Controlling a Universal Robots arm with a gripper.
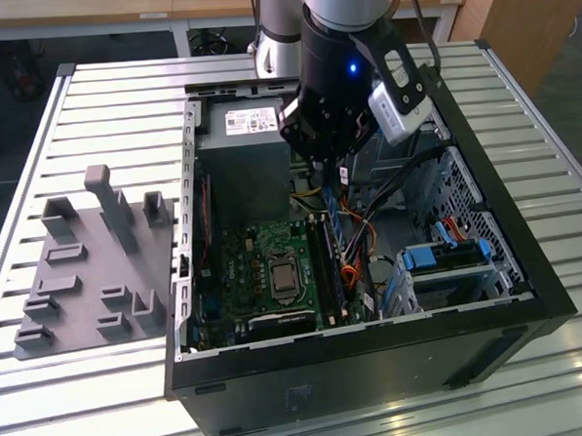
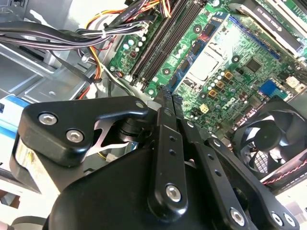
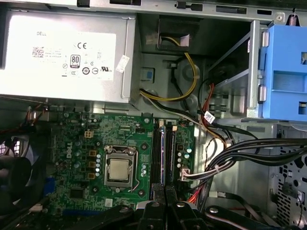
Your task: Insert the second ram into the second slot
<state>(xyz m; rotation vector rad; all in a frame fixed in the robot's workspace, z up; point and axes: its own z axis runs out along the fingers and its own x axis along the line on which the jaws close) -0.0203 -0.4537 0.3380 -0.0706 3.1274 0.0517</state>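
Gripper (image 2: 165, 99): fingers drawn together, the blue ram stick held between them, hanging over the slots (image 3: 170, 153).
Ram (image 2: 202, 48): blue stick on edge in the fingertips, above the slot bank; not yet in a slot. Judged light, stiff, thin, easily cracked; best held by the top edge or short ends, off chips and contacts.
Motherboard (image 3: 72, 143). Power supply (image 3: 67, 52), farthest.
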